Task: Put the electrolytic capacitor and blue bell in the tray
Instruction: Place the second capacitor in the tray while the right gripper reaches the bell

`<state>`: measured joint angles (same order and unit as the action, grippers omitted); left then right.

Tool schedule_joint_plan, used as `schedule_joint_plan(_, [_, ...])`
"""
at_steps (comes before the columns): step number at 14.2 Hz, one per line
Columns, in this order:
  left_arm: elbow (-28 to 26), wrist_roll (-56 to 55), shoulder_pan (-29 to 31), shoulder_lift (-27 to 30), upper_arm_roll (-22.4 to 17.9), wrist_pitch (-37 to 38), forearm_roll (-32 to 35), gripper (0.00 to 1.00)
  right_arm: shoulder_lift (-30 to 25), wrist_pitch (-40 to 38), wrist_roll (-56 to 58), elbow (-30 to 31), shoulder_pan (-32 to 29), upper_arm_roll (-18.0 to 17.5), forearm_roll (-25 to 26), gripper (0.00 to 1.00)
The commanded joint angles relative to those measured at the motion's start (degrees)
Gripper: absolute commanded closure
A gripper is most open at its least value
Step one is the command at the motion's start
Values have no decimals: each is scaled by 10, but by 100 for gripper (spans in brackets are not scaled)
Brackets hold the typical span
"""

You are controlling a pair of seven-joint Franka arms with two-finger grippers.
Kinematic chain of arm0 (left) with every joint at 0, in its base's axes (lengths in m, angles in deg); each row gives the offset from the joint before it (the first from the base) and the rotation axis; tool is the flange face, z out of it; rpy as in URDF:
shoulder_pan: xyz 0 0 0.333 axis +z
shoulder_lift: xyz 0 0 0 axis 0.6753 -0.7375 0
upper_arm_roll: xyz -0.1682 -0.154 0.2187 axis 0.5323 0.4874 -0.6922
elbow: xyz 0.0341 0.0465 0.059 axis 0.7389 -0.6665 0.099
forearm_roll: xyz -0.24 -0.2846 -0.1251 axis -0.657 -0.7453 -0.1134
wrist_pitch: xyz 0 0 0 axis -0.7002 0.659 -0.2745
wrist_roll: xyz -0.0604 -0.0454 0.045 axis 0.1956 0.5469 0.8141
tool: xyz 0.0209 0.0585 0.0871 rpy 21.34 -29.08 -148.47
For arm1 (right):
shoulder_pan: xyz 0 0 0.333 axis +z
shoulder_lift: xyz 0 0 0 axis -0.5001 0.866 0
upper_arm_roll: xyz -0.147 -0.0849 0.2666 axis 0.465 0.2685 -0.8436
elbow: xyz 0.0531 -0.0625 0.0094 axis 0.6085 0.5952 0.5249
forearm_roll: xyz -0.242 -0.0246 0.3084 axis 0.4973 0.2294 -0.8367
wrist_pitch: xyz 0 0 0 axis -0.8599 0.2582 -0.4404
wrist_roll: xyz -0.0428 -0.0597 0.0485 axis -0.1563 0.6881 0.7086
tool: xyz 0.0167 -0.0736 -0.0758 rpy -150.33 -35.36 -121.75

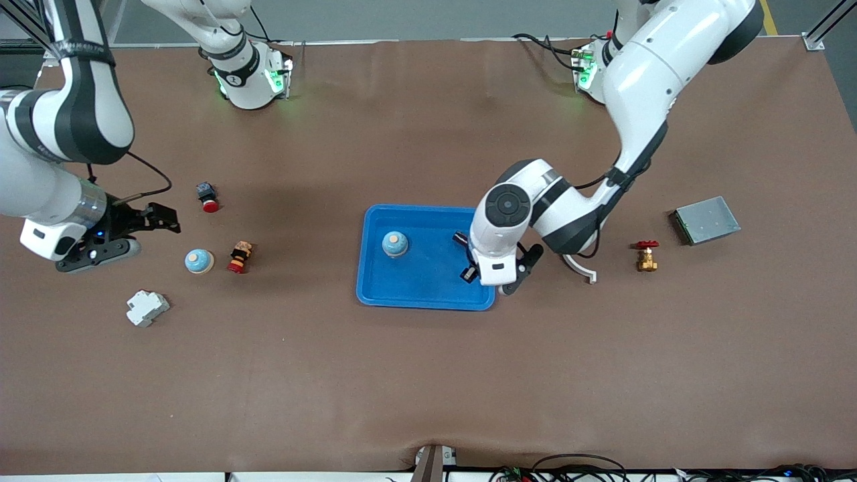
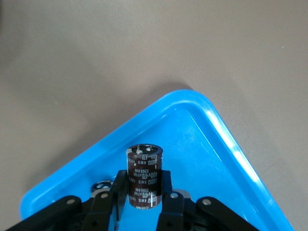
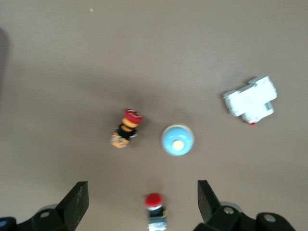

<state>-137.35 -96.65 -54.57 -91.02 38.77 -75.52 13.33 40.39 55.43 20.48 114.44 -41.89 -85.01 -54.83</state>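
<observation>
While the blue tray (image 1: 375, 288) already holds one blue bell (image 1: 395, 244), the left gripper (image 2: 144, 204) pinches the small, light, rigid, probably slick electrolytic capacitor (image 2: 143, 175) over it by its sleeve, white print unreadable, and the right gripper (image 3: 143, 204) moves spread above the table.

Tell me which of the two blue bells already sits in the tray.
The blue bell on the tray floor, beside the left gripper. The other bell stands on the bare table by the right gripper.
</observation>
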Motion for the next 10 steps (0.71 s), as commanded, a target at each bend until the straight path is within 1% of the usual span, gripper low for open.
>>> schedule_joint_plan(1, [24, -32, -21, -31, -19, -41, -7, 100, 38, 49, 44, -1, -25, -12, 26, 0])
schedule_joint_plan(3, [24, -33, -33, -40, -28, -47, -5, 100, 68, 91, 52, -1, -38, -12, 48, 0])
schedule_joint_plan(4, [24, -34, -38, -40, -34, -47, -6, 100, 87, 109, 57, -1, -38, -12, 49, 0])
schedule_joint_plan(5, [24, -33, -38, -40, -36, -47, -7, 93, 102, 123, 57, -1, -39, -12, 49, 0])
schedule_joint_plan(6, [24, -32, -38, -40, -36, -47, -7, 58, 116, 135, 57, -1, -40, -12, 49, 0])
schedule_joint_plan(7, [26, -33, -39, -40, -36, -47, -4, 6, 127, 143, 57, -1, -40, -12, 49, 0])
schedule_joint_plan(8, [26, -32, -38, -35, -36, -47, -3, 0, 139, 149, 57, -1, -40, -12, 49, 0])
schedule_joint_plan(10, [28, -32, -36, -22, -36, -43, -3, 0, 153, 158, 58, 0, -39, -12, 50, 0])
